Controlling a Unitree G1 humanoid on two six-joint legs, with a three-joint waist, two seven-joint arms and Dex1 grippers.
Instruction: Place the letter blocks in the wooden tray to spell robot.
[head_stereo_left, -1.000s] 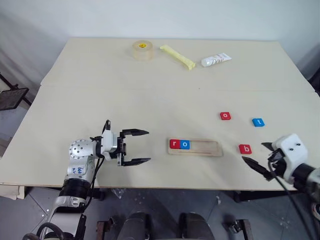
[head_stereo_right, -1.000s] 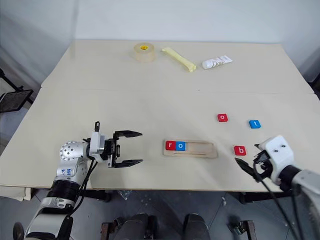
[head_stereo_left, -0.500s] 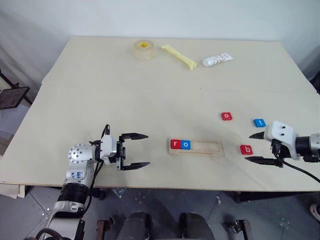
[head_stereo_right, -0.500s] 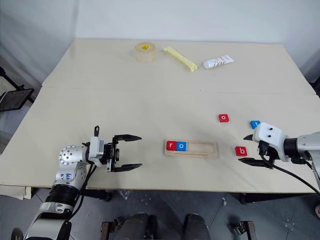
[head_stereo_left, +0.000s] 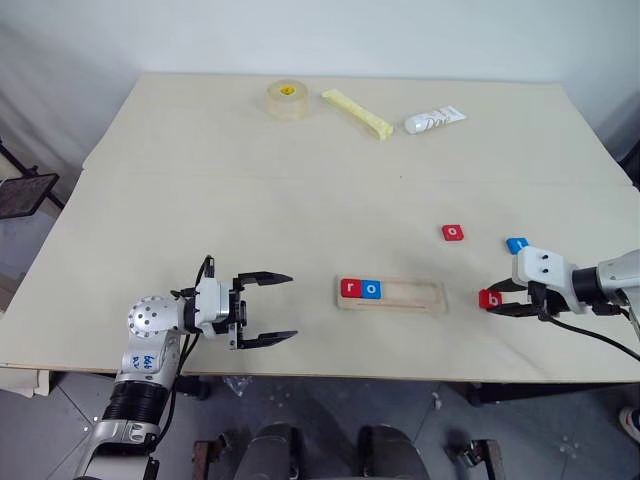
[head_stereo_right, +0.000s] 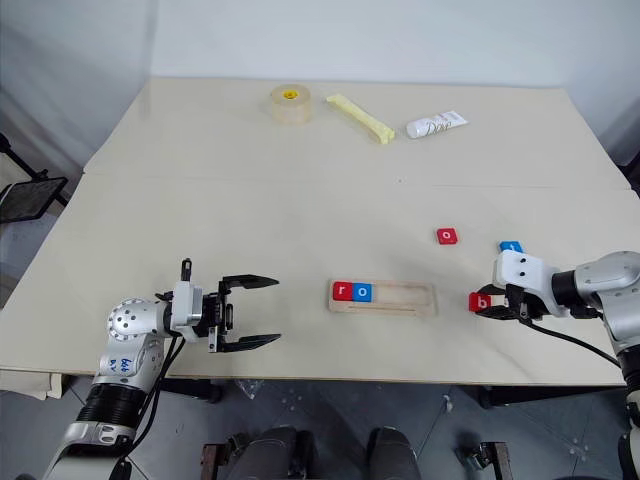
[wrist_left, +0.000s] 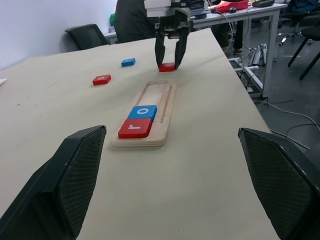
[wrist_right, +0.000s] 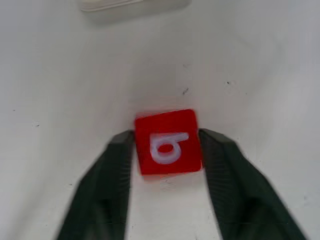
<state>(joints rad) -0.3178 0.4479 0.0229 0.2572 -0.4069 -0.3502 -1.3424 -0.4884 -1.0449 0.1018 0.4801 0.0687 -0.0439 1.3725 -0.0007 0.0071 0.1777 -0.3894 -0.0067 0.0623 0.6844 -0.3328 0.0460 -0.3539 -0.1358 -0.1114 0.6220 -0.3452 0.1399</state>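
The wooden tray (head_stereo_left: 415, 296) lies near the table's front edge, with a red r block (head_stereo_left: 350, 288) and a blue o block (head_stereo_left: 371, 290) at its left end. A red o block (head_stereo_left: 453, 232) and a blue t block (head_stereo_left: 516, 244) lie on the table to the tray's right, further back. My right gripper (head_stereo_left: 497, 299) is down on the table just right of the tray, shut on the red b block (wrist_right: 167, 141), one finger pressing each side. The block rests flat on the table. My left gripper (head_stereo_left: 292, 305) hovers open and empty left of the tray, pointing towards it.
A roll of tape (head_stereo_left: 285, 100), a yellow stick (head_stereo_left: 355, 113) and a white tube (head_stereo_left: 432, 120) lie at the far edge of the table. A seam crosses the tabletop (head_stereo_left: 200, 210) behind the blocks. The tray's groove is bare to the right of the blue o.
My right gripper swung in from the front right corner, came down beside the tray and closed from wide open onto the red b block. The left gripper has shifted slightly.
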